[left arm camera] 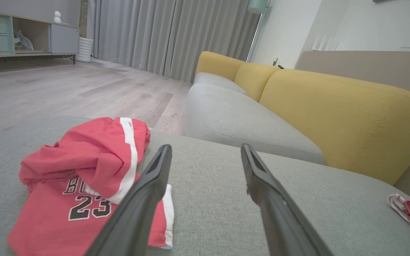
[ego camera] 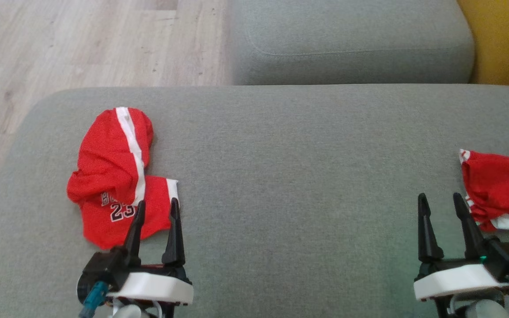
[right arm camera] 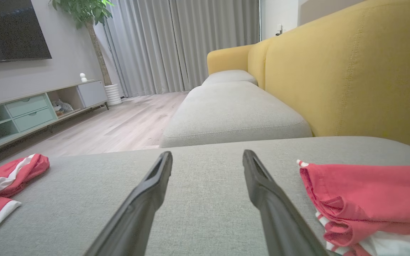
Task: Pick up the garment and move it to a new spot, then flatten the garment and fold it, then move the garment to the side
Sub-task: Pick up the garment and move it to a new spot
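A crumpled red garment (ego camera: 115, 176) with a white stripe and the number 23 lies on the left part of the grey cushion (ego camera: 290, 159). In the left wrist view the same garment (left arm camera: 84, 177) sits left of my fingers. My left gripper (ego camera: 156, 204) hovers open at its near right corner, holding nothing. A second red garment (ego camera: 499, 194) with white trim lies folded at the cushion's right edge, partly cut off. My right gripper (ego camera: 440, 198) stands open just left of it, empty. The right wrist view shows that second garment (right arm camera: 365, 199) beside my right finger.
A second grey seat cushion (ego camera: 347, 39) lies beyond, with a yellow sofa back (ego camera: 506, 39) at the right. Wooden floor (ego camera: 82, 44) lies off the cushion's left and far edge. A TV cabinet (right arm camera: 30, 110) stands across the room.
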